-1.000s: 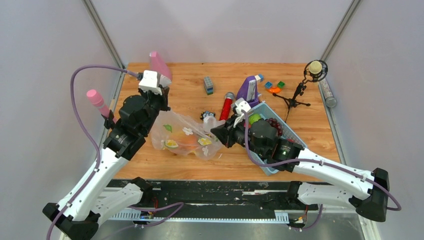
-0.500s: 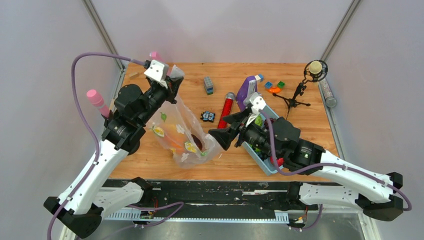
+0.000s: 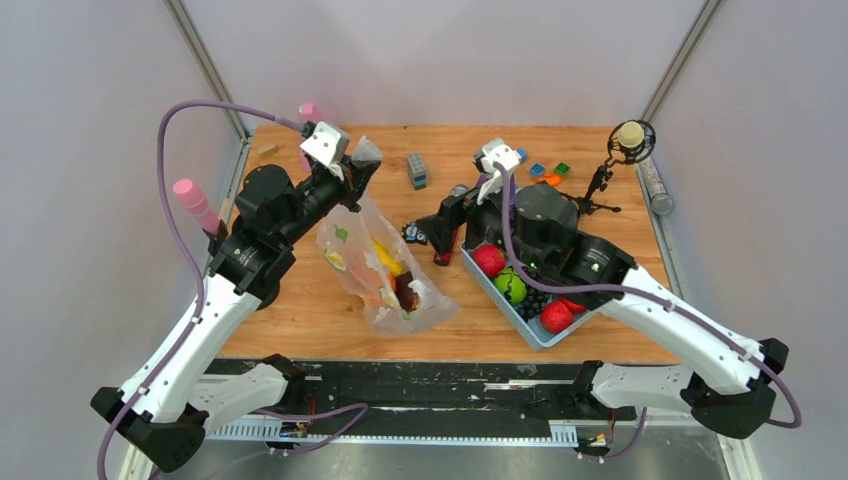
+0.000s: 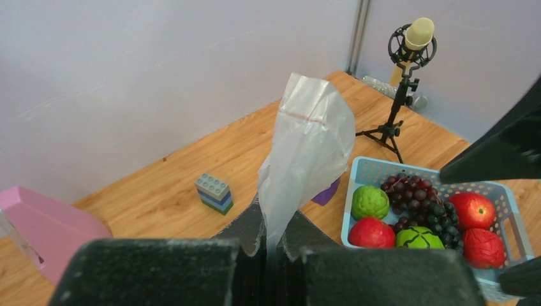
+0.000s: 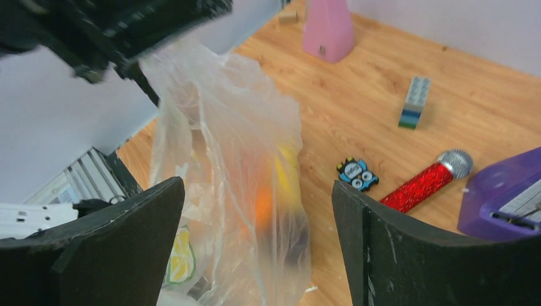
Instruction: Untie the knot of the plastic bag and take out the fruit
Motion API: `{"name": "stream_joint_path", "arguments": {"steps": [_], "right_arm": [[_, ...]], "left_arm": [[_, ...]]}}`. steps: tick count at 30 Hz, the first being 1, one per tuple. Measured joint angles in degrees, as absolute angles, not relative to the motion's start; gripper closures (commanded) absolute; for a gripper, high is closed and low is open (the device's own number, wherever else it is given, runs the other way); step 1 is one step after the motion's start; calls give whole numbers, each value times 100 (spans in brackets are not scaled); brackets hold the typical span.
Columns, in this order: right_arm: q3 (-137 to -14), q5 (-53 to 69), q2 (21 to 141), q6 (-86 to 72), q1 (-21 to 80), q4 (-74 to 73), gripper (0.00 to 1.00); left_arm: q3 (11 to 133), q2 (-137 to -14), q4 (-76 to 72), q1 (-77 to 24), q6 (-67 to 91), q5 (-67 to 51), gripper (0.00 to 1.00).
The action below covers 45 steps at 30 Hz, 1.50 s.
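The see-through plastic bag (image 3: 385,270) hangs upright from my left gripper (image 3: 352,168), its bottom resting on the table. In the left wrist view my left gripper (image 4: 279,239) is shut on the bag's film (image 4: 309,140), which sticks up past the jaws. Fruit shows through the film: a yellow banana (image 3: 386,256) and an orange piece (image 5: 263,207). I cannot make out the knot in any view. My right gripper (image 3: 443,226) stands open to the right of the bag, apart from it. In the right wrist view its jaws (image 5: 255,188) are wide, with the bag (image 5: 236,146) beyond them.
The blue tray (image 3: 540,342) holds red apples, green fruits and grapes under the right arm. A red glitter microphone (image 5: 427,182), an owl badge (image 5: 356,174), a purple device (image 5: 504,191), a block stack (image 3: 417,171), a pink bottle (image 5: 328,32) and a tripod microphone (image 3: 625,140) are on the table.
My left gripper raised the bag's top up and back, so the bag went from being held up between both grippers to hanging from the left one. My right gripper opened, let go of the bag and rose.
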<state>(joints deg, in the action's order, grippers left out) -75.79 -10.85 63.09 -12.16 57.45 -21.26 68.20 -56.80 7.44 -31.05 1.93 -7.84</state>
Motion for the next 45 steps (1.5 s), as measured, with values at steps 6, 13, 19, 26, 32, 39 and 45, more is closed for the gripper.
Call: {"name": "stream_joint_path", "arguments": {"steps": [6,13,19,26,32,39,45], "right_arm": [[-7579,-207,6941,-1531,5494,-2484,12],[-7581,191,7387,-1732,5505,-2423,15],[-7568,191,7581,-1772,5505,-2405,27],[-7483,172,7950,-1776,5505,-2333,39],[-7387,137,8182,-1754,5505,-2322,70],[-7203,93,8165,-1780,5505,-1992,100],[-6919,-244,7946,-1973,5478,-1802,100]], "left_arm": [[6818,-5680,744,-3105,202,-823,100],[6818,-5680,746,-3105,207,-888,100],[6818,-5671,746,-3105,204,-897,100],[6751,-5607,742,-3105,207,-934,100],[6674,-5564,740,-3105,231,-1002,100],[6499,-5494,746,-3105,316,-718,87],[6460,-5474,952,-3103,495,-209,38]]}}
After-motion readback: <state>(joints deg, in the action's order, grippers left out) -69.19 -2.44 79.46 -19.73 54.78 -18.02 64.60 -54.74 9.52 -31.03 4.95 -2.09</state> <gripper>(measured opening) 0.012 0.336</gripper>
